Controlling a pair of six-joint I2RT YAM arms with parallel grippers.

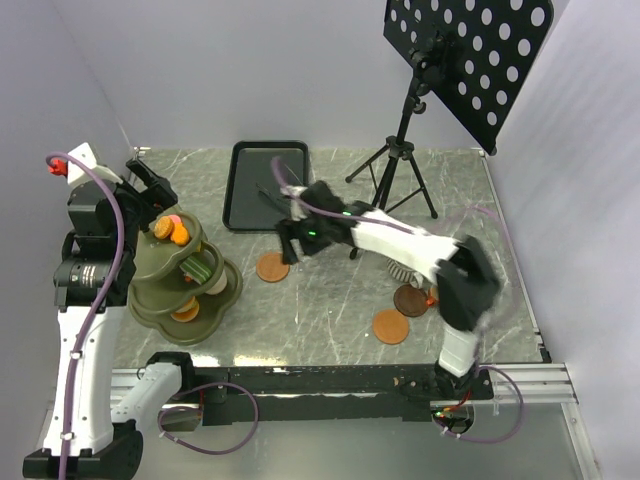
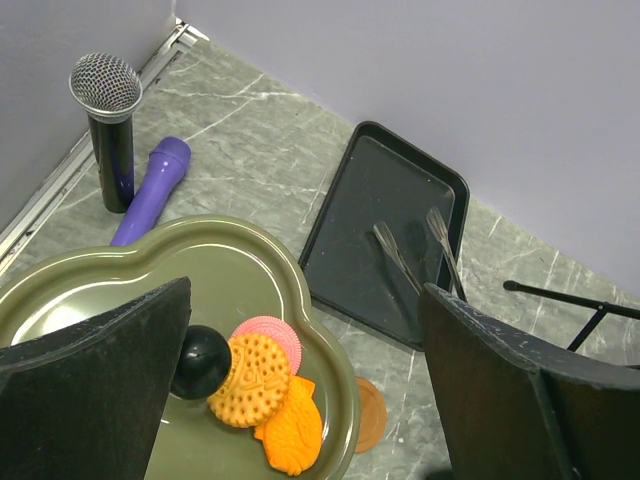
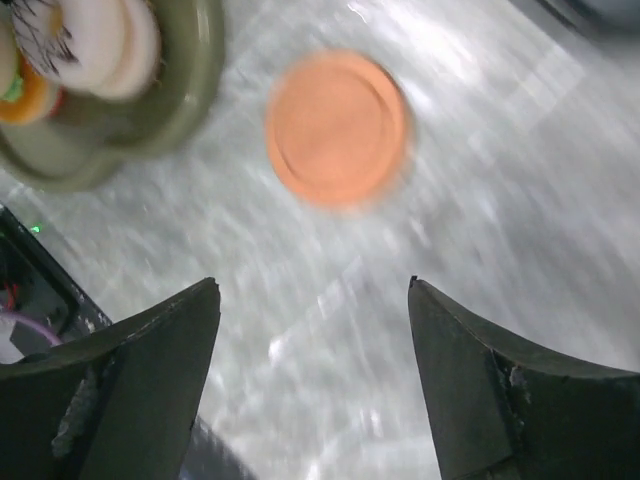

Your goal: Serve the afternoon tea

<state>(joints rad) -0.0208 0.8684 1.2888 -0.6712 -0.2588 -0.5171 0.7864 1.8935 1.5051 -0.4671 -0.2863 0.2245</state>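
Note:
A green tiered stand (image 1: 225, 290) at the left holds small pastries. In the left wrist view its top tier (image 2: 120, 280) carries a pink cookie (image 2: 275, 332), an orange biscuit (image 2: 248, 380) and an orange fish-shaped pastry (image 2: 293, 432). My left gripper (image 1: 153, 186) is open and empty above that tier (image 2: 305, 290). A brown-orange saucer (image 1: 272, 267) lies on the table beside the stand. My right gripper (image 1: 286, 243) is open and empty just over it; the blurred right wrist view shows the saucer (image 3: 338, 128) ahead of the gripper (image 3: 313, 285). Two more saucers (image 1: 391, 326) (image 1: 411, 300) lie at the right, next to a ribbed grey cup (image 1: 402, 271).
A black rectangular tray (image 1: 245, 190) lies at the back with thin metal tongs (image 2: 410, 255) on it. A tripod music stand (image 1: 400, 160) is at the back right. A microphone (image 2: 108, 110) stands and a purple cylinder (image 2: 152, 188) lies at the far left corner.

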